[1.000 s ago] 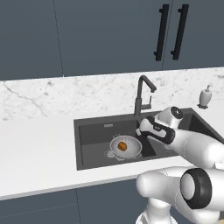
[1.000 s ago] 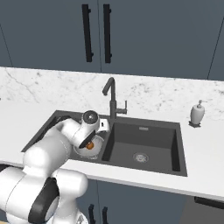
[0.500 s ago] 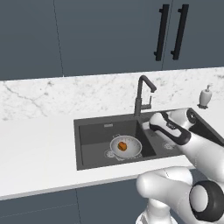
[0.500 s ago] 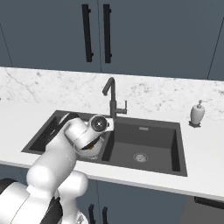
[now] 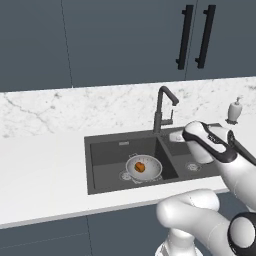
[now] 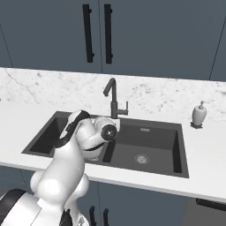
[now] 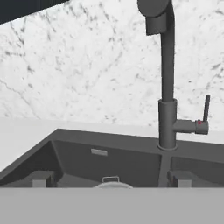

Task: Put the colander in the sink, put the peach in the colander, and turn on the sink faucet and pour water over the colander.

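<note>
faucet lever waits to the right of the open gripper

while the colander (image 5: 144,169) already sits low in the large left basin of the sink (image 5: 102,150) with the peach (image 5: 140,167) inside it, just right of centre in the left base view, the sink faucet (image 5: 161,107) stands above and right of it with its spout turned right. the arm's wrist crosses the right middle of this frame and covers much of the small basin; the fingers themselves are hard to pick out here.

seen from the right base view, the arm bends over the left basin and hides the colander almost entirely. the faucet (image 6: 113,98) rises at upper centre, its small side lever sticking out to the right of the post. a soap dispenser (image 6: 199,114) stands at the right edge on the counter.

looking along the hand, the fingertips (image 7: 41,179) stand wide apart at the bottom corners with nothing between them. the faucet post (image 7: 167,109) is right of centre and the lever (image 7: 205,109) stands upright further right, so the hand probably has to shift right and forward. only the colander's rim and one handle (image 7: 111,180) peek in at the bottom edge. no water runs.
</note>
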Robot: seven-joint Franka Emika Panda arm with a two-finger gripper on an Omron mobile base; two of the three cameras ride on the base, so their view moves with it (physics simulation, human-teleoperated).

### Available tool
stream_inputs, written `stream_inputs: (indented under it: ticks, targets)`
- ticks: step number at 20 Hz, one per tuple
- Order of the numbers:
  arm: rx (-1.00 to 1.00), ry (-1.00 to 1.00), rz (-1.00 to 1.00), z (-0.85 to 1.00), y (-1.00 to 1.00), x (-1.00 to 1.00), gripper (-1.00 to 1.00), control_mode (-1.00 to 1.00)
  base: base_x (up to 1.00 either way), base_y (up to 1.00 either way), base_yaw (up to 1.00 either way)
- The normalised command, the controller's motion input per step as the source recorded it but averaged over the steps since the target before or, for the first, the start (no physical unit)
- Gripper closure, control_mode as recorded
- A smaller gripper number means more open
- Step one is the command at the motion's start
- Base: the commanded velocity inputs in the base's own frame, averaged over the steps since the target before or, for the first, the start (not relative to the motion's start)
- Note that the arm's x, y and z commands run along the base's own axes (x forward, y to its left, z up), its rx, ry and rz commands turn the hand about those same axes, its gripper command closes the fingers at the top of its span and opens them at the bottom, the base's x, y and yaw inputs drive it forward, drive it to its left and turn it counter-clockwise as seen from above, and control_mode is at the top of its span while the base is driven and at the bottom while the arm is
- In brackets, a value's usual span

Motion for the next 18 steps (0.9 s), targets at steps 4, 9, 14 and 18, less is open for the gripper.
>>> stream_inputs:
  ticks: [4, 9, 14, 18]
  targets:
    - [0.1, -0.17, 0.0, 0.28, -0.04, 0.0, -1.0, -1.0, 0.0, 0.0, 0.0]
    - [0.1, -0.21, 0.0, 0.32, -0.04, 0.0, -1.0, -1.0, 0.0, 0.0, 0.0]
    - [0.05, -0.14, 0.0, 0.34, -0.04, 0.0, -1.0, -1.0, 0.0, 0.0, 0.0]
    - [0.01, -0.04, 0.0, 0.32, 0.0, 0.0, -1.0, -1.0, 0.0, 0.0, 0.0]
